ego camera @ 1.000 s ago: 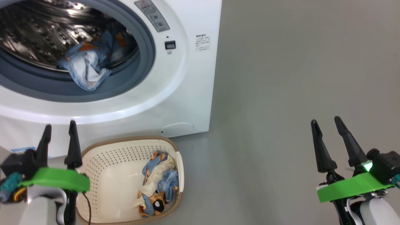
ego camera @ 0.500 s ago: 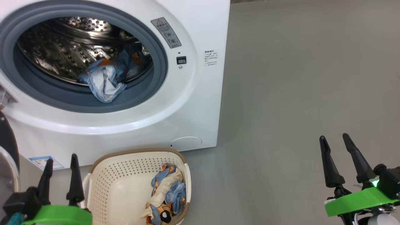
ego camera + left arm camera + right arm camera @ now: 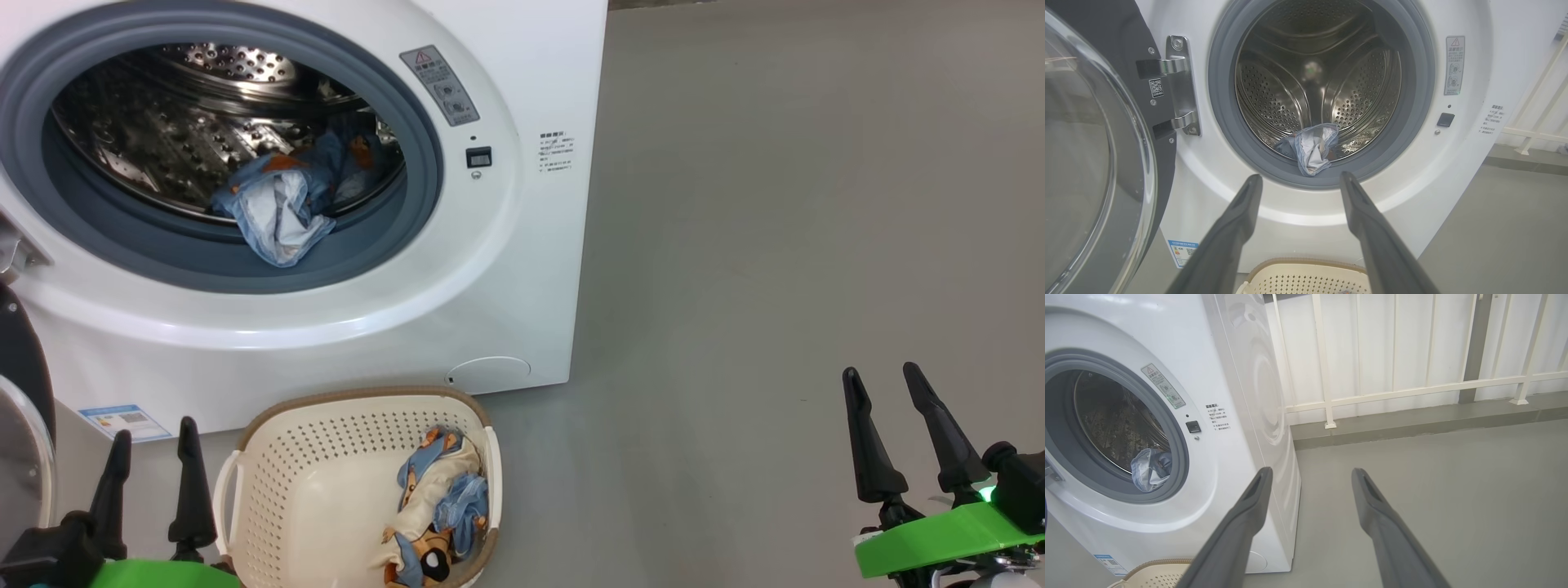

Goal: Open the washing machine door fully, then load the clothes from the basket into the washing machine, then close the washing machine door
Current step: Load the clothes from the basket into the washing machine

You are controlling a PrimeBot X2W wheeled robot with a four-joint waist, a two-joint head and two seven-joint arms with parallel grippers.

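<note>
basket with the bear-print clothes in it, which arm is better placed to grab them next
Left. The open left gripper hovers right beside the cream perforated plastic basket holding the blue and cream bear-print clothes; the open right gripper sits far off over bare grey floor.

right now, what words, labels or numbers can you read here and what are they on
No text reads clearly.
Grey sticker on the washing machine: red warning triangle, print too small.
Black print block beside it: too small.
Blue label low on the front: blurred.
QR sticker on the washing machine door: digits too small.
</note>
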